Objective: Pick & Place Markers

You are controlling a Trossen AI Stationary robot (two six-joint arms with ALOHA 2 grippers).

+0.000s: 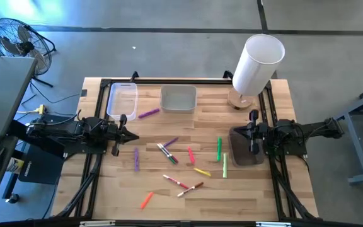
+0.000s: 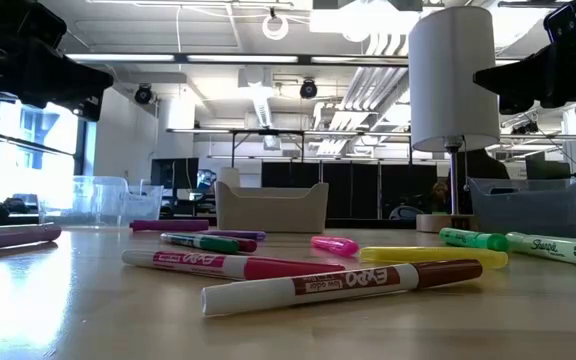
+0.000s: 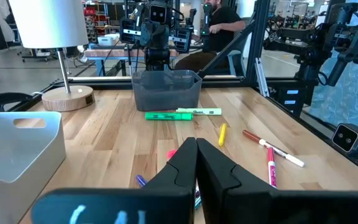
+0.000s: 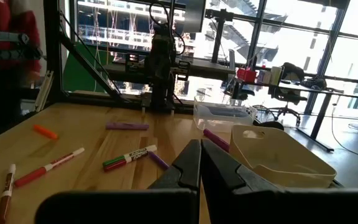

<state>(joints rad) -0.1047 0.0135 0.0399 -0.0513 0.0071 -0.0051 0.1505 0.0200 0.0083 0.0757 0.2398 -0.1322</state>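
Note:
Several markers lie flat on the wooden table (image 1: 169, 208): purple ones (image 1: 149, 114) (image 1: 136, 159), a green-capped and a dark-red-capped one (image 1: 167, 153) side by side, pink (image 1: 191, 155), green (image 1: 218, 149), pale green (image 1: 225, 165), yellow (image 1: 201, 171), two white-bodied ones (image 1: 175, 181) (image 1: 190, 188) and orange (image 1: 146, 200). My left gripper (image 3: 196, 146) is shut and empty, held above the table's left side (image 1: 135, 135). My right gripper (image 4: 200, 146) is shut and empty, above the dark grey bin (image 1: 247, 154) at the right. Each points toward the table's middle.
A clear bin (image 1: 122, 100) and a pale open bin (image 1: 178, 99) stand at the far edge. A lamp with a white shade (image 1: 256, 66) stands at the far right. A black frame (image 1: 169, 81) rims the table. People show in the room beyond (image 3: 219, 25).

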